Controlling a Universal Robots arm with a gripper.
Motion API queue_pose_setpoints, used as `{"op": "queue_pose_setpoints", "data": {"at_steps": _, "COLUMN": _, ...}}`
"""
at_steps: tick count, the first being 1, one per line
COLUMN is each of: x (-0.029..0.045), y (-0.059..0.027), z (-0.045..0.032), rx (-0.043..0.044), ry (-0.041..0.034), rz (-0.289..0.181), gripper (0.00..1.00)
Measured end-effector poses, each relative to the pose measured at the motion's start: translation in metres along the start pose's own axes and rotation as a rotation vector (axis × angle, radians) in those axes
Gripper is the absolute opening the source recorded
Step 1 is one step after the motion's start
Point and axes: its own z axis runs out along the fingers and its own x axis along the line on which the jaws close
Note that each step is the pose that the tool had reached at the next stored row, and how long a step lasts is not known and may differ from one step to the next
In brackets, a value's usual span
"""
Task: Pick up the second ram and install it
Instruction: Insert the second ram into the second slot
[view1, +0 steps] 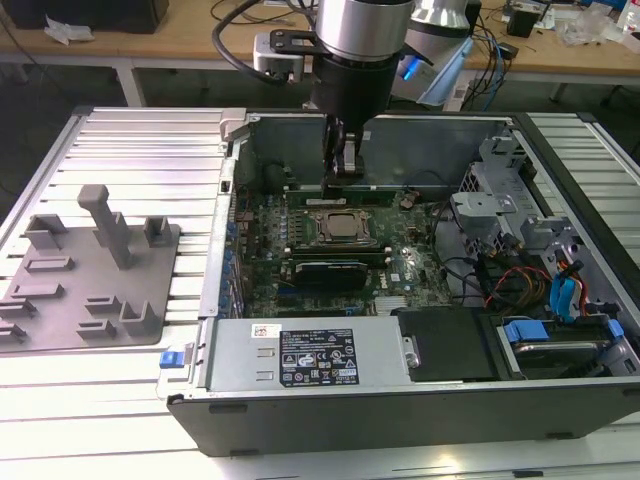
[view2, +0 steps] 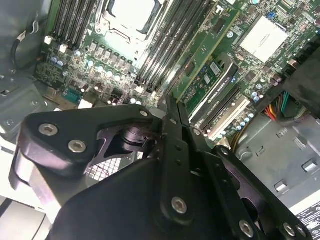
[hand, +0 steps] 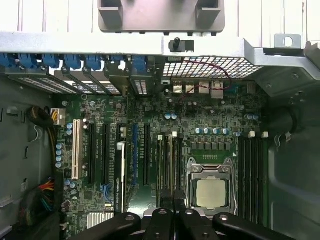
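My gripper (view1: 340, 178) hangs inside the open computer case (view1: 215, 300), above the memory slots beside the processor socket (view1: 335, 225). The fingers stand shut in both wrist views, gripper (view2: 172, 102) and gripper (hand: 172, 202). The second ram (view2: 205, 60), a thin green stick with dark chips, runs below the fingertips along the black slots. In the first wrist view the ram (hand: 170, 165) shows as a narrow pale strip lined up with the slots left of the socket (hand: 210, 186). Whether it sits in a slot I cannot tell.
The grey fixture plate (view1: 90, 270) with upright posts lies on the ribbed table at the exterior view's left. A black expansion card (view1: 320, 272) lies beside the slots. The power supply (view1: 310, 355) lines the near wall. Drive bays and cables (view1: 545, 290) crowd the exterior view's right.
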Motion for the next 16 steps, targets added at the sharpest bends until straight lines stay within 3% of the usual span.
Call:
{"op": "queue_pose_setpoints", "data": {"at_steps": 1, "x": -0.0001, "y": -0.0001, "z": 0.0018, "rx": -0.0001, "ry": 0.0003, "rz": 0.0, "gripper": 0.09}}
{"op": "queue_pose_setpoints", "data": {"at_steps": 4, "x": 0.0002, "y": -0.0011, "z": 0.0209, "rx": -0.0001, "ry": 0.0003, "rz": 0.0, "gripper": 0.09}}
{"op": "queue_pose_setpoints", "data": {"at_steps": 6, "x": 0.0004, "y": -0.0015, "z": 0.0293, "rx": 0.0014, "ry": 0.0002, "rz": 0.0, "gripper": 0.09}}
{"op": "queue_pose_setpoints", "data": {"at_steps": 9, "x": 0.0003, "y": -0.0018, "z": 0.0354, "rx": 0.0096, "ry": 0.0004, "rz": 0.0, "gripper": 0.09}}
{"op": "queue_pose_setpoints", "data": {"at_steps": 16, "x": -0.0038, "y": -0.0024, "z": 0.0478, "rx": 0.0101, "ry": 0.0001, "rz": 0.002, "gripper": 0.09}}
